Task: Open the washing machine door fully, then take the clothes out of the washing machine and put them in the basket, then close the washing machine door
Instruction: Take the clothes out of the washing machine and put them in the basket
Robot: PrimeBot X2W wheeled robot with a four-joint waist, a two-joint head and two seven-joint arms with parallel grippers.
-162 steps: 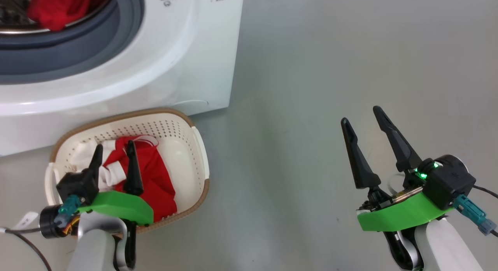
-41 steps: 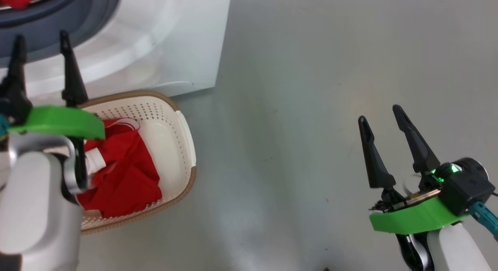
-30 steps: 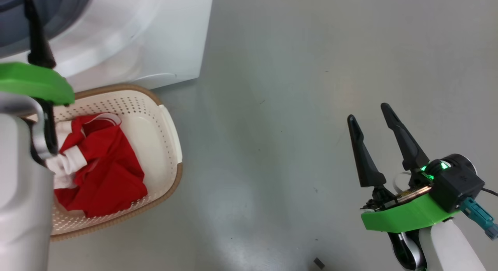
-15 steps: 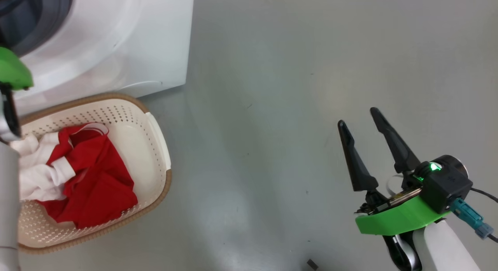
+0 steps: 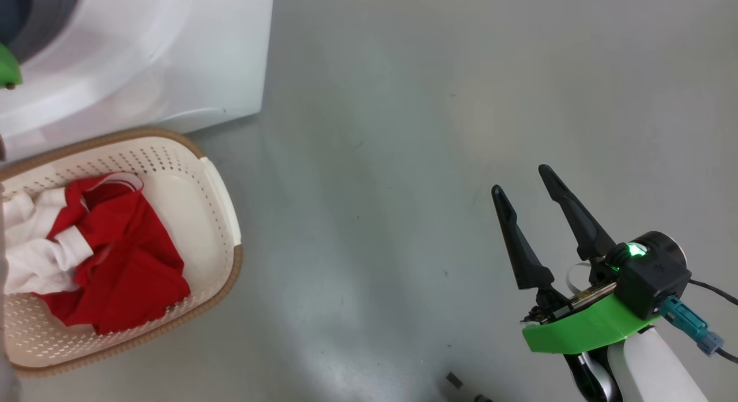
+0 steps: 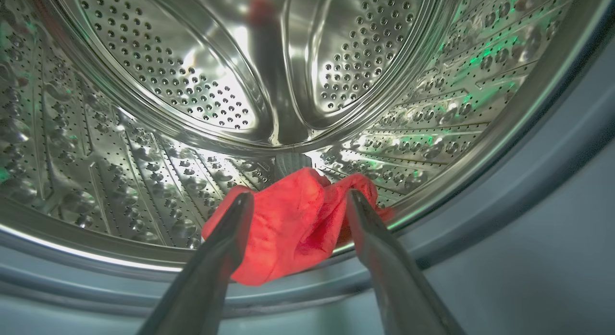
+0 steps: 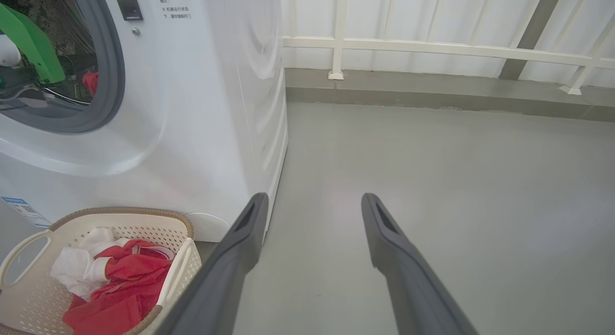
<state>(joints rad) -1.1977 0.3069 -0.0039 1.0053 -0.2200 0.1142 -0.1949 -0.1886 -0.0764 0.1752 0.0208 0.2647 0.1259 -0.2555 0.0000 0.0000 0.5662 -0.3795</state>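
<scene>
left end effector (image 6: 299,194) wide apart, pointing at clothes (image 6: 288,229) inside washing machine (image 6: 144,133)

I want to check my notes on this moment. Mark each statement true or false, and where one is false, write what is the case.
1. A red garment lies in the drum. True.
2. The basket is empty. False: red and white clothes lie in it.
3. The right gripper is shut on cloth. False: it is open and holds nothing, above the floor.
4. The left gripper is open, with one finger at each side of the red garment. True.
5. The basket stands on the floor close to the washing machine. True.
</scene>
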